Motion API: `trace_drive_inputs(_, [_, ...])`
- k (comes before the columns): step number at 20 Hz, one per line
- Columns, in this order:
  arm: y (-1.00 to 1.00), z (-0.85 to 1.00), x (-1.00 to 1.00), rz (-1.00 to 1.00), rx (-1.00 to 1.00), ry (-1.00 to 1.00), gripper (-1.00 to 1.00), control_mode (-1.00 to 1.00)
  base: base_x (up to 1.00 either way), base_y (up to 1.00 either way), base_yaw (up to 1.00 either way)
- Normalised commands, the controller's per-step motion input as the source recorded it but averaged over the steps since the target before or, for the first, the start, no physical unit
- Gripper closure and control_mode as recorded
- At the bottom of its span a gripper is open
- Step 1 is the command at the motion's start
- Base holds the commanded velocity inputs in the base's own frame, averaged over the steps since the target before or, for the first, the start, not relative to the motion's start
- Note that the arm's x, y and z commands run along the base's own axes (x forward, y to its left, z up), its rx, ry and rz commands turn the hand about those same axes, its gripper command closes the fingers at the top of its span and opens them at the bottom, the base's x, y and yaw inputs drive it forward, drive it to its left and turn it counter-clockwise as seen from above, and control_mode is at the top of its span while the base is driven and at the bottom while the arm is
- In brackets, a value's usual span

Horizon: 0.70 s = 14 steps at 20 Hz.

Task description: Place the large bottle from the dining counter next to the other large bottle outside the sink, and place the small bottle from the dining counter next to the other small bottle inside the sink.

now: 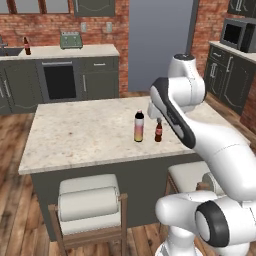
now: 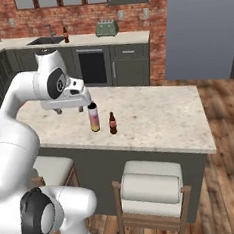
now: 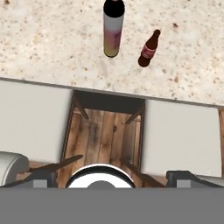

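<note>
Tall slim bottle [image 1: 139,126] (black cap, yellow-to-pink body), upright on dining counter [image 1: 75,135], hand [image 2: 70,109] open, empty

Arm bent fwd, hand [image 2: 68,110] pointing down, fingers apart.

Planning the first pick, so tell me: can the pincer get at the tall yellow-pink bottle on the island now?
Probably yes. The pincer is open and empty, the large bottle stands upright near the island's edge, and the small bottle beside it stands apart.
</note>
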Motion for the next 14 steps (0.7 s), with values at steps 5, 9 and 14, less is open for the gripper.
trace_drive_inputs(5, [0.07, 0.08, 0.91, -0.06, 0.0, 0.0, -1.0, -1.0, 0.0, 0.0, 0.0])
trace_drive_inputs(9, [0.02, 0.08, 0.88, -0.07, 0.01, 0.0, -1.0, -1.0, 0.0, 0.0, 0.0])
trace_drive_inputs(14, [0.02, 0.14, 0.38, -0.04, 0.0, -0.01, -1.0, -1.0, 0.0, 0.0, 0.0])
